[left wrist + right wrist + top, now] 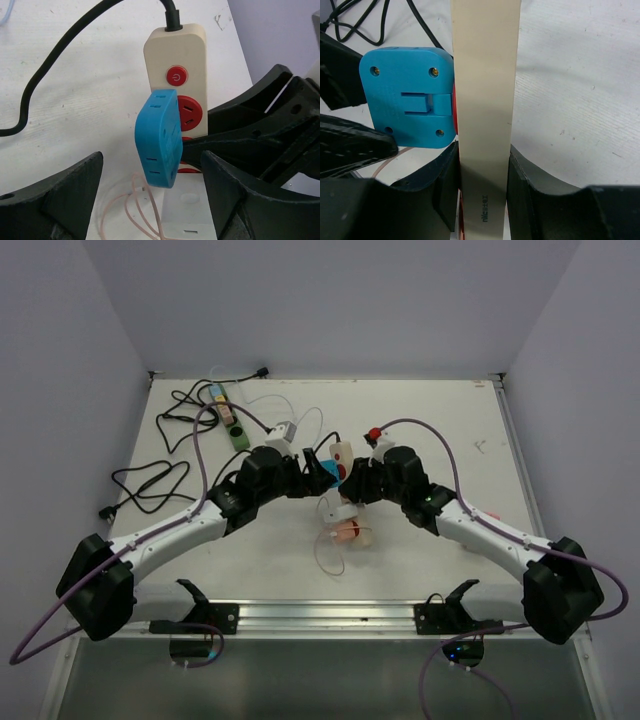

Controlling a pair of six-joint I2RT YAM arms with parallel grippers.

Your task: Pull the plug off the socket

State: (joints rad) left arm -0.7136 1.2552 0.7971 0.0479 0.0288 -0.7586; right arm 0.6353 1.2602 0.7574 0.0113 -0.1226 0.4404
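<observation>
Right now the left fingers [70,200] stand wide apart, one on each side of the chunky blue plastic plug [159,135]. A clear gap shows between each finger and the plug's sides, so nothing is gripped there. The plug sits between them, just ahead of their tips, pushed flat against the face of a long cream plastic power strip [175,47]. From the right wrist view no gap shows between plug and strip, only a sliver of red socket. The right fingers [442,200] are drawn in narrow and clamp the power strip between them, one on its socket face and the other on its back. The plug juts out from the strip just beyond the tip of the finger on the face side. Farther out past the left fingers, the strip carries a round red power button [176,76] and a free red socket [194,111]. A thick black cable [37,80] leaves its far end and curves off across the white table [90,125]. Thin pinkish wire [134,207] loops on the table beneath the plug, between the left fingers.
</observation>
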